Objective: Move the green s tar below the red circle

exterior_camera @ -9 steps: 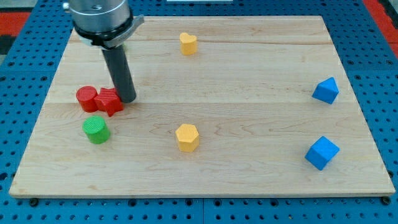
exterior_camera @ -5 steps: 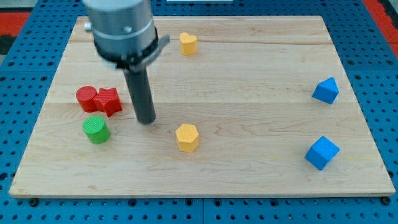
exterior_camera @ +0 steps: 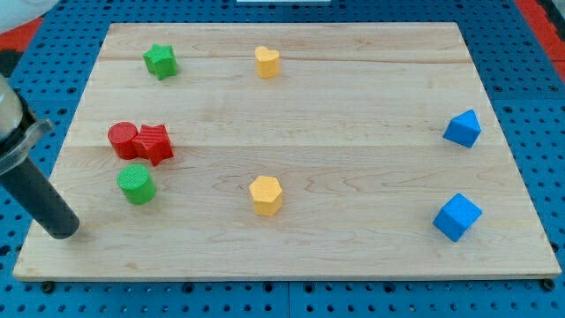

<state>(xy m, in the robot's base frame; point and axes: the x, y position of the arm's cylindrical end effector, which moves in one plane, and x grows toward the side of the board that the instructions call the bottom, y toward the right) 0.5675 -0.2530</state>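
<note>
The green star (exterior_camera: 160, 61) lies near the view's top left of the wooden board (exterior_camera: 353, 115). The red circle (exterior_camera: 123, 140) lies at the left, touching a red star-like block (exterior_camera: 154, 144) on its right. A green cylinder (exterior_camera: 137, 184) sits just below the red pair. My tip (exterior_camera: 63, 232) rests near the board's bottom-left corner, left of and below the green cylinder, far from the green star.
A yellow heart-like block (exterior_camera: 267, 61) lies at the top middle. A yellow hexagon (exterior_camera: 265, 194) lies at the bottom middle. Two blue blocks sit at the right: one (exterior_camera: 463, 128) higher, one (exterior_camera: 457, 216) lower.
My tip has swept from right of the red pair down and left to the board's bottom-left corner. The arm no longer hides the green star. No block has moved.
</note>
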